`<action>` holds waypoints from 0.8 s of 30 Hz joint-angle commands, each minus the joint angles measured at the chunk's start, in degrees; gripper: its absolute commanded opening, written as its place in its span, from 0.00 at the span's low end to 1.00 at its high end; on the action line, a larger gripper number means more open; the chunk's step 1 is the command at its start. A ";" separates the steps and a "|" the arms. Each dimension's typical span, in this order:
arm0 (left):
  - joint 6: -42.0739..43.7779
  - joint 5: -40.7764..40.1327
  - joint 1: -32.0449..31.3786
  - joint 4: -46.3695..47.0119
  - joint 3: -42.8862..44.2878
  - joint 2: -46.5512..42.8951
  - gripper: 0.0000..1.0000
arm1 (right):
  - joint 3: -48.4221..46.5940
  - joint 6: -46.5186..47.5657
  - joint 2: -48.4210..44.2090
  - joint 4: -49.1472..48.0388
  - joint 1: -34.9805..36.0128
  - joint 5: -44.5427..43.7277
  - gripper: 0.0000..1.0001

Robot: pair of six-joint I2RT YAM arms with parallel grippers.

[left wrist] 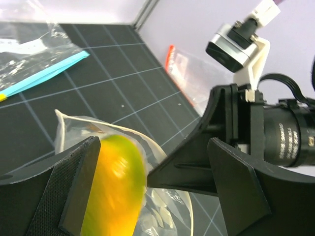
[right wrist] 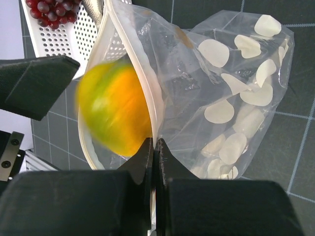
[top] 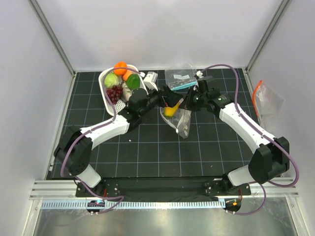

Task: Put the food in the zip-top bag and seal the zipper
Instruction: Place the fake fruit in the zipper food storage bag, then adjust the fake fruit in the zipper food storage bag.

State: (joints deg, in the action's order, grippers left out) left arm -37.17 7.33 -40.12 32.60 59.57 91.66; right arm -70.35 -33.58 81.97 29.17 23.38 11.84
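One fruit: a yellow and green toy fruit (right wrist: 115, 105) is between the left jaws, right at the bag's mouth. It looks blurry, so I think it is dropping in.
Bag: the zip-top bag (right wrist: 231, 98) with white dots hangs from the right jaws and droops to the tabletop (top: 147, 152).
Zipper: the zipper (right wrist: 147, 88) is open, and the fruit is just beside it.
Right jaws: pressed together on the zipper edge, holding the mouth up.
Left jaws: wide apart, gripping nothing.
Done: no food is fully inside yet, as far as I can see.
Left to do: the grapes (top: 114, 92), the orange fruit (top: 120, 66) and the pale green one (top: 111, 80) lie in the white basket (top: 104, 87), to the left of the left jaws. After those, the zipper must be pressed shut.
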 commanded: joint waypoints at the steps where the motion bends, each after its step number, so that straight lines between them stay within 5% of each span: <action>1: 3.50 -2.76 -0.22 -7.80 4.31 -2.54 0.95 | 1.00 -1.66 -2.61 -3.59 -0.26 2.05 0.01; 15: 7.99 -13.04 -0.22 -36.98 11.71 -9.04 0.99 | 1.70 -1.49 -3.05 -4.74 -0.88 2.05 0.01; 24: 5.44 -11.03 -0.14 -47.19 11.46 -5.97 0.87 | -0.58 1.50 -3.22 -1.66 -0.96 -2.08 0.01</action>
State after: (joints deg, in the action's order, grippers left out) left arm -30.83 -4.45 -40.12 -10.17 70.26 84.31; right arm -68.34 -33.80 81.71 27.35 22.74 11.79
